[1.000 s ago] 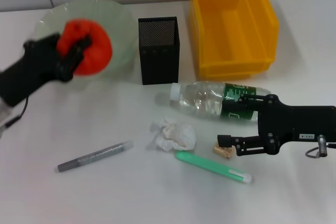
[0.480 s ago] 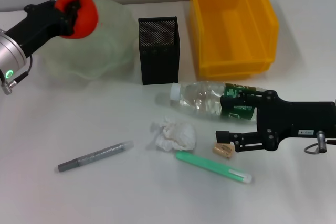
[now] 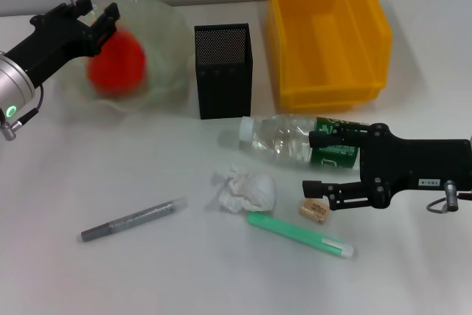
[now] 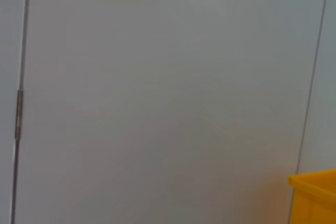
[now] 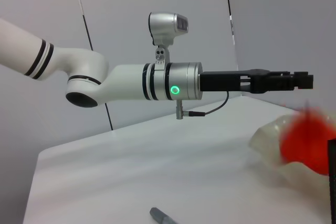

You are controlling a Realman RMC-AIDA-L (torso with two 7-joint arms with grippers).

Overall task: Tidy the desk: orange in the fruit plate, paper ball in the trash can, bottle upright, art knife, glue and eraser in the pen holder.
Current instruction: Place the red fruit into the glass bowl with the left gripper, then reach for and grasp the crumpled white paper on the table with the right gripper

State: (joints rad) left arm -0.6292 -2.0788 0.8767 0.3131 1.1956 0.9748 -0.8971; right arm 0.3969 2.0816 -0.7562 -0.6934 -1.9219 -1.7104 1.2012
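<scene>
The left gripper (image 3: 94,15) hangs spread above the red-orange round orange (image 3: 116,63) in the pale green ruffled fruit plate (image 3: 164,31), beside the black mesh pen holder (image 3: 223,70); the right gripper (image 3: 316,161), spread, flanks the clear plastic bottle (image 3: 291,140) lying by the tan eraser (image 3: 313,212).

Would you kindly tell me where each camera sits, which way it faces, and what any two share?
Head view: high, looking down at the desk; both arms show, left gripper open above the round red-orange orange in the ruffled pale green fruit plate, right gripper open by the lying clear plastic bottle.
Left wrist view: faces a grey wall; no body shows.
Right wrist view: looks across the desk at the left arm.
Shared: head and right wrist views both show orange and left gripper.
</scene>
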